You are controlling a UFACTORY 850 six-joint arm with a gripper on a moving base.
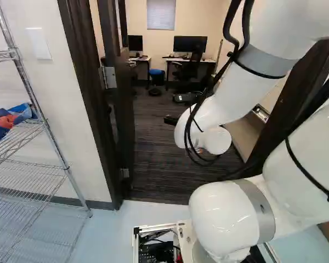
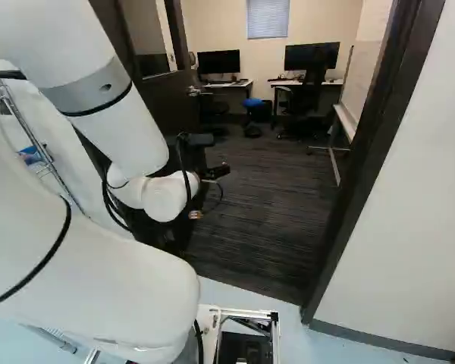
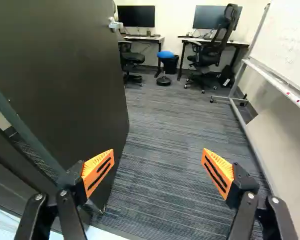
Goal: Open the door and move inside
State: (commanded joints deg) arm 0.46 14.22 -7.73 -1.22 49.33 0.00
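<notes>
Our tool [image 2: 221,155] is released, its two fingers spread wide, with an orange pad [image 3: 97,170] on one and a matching pad [image 3: 218,172] on the other. In the wrist view, we see striped dark carpet [image 3: 162,130] between and ahead of them. The dark door [image 3: 65,75] stands open beside one finger, swung into the room; we cannot tell whether the two touch. Its metal handle [image 3: 115,24] is near the far edge. Behind the tool, our white arm [image 1: 230,87] reaches through the doorway, between the dark jamb [image 1: 88,98] on the hinge side and the opposite jamb [image 2: 364,152].

On the other side of the carpet from the door, a whiteboard [image 3: 285,45] stands on a wheeled frame. Across the room we find one table [image 3: 145,38] nearer the door and another table [image 3: 237,43] nearer the whiteboard, each with a dark monitor and a black chair. Between the chairs are a blue-topped stool [image 3: 166,54] and a black bin [image 3: 171,65]. A window blind [image 1: 161,15] is on the back wall. On our side of the doorway, at the left of the left base view, a wire shelf [image 1: 27,131] holds blue and orange fabric [image 1: 8,121].
</notes>
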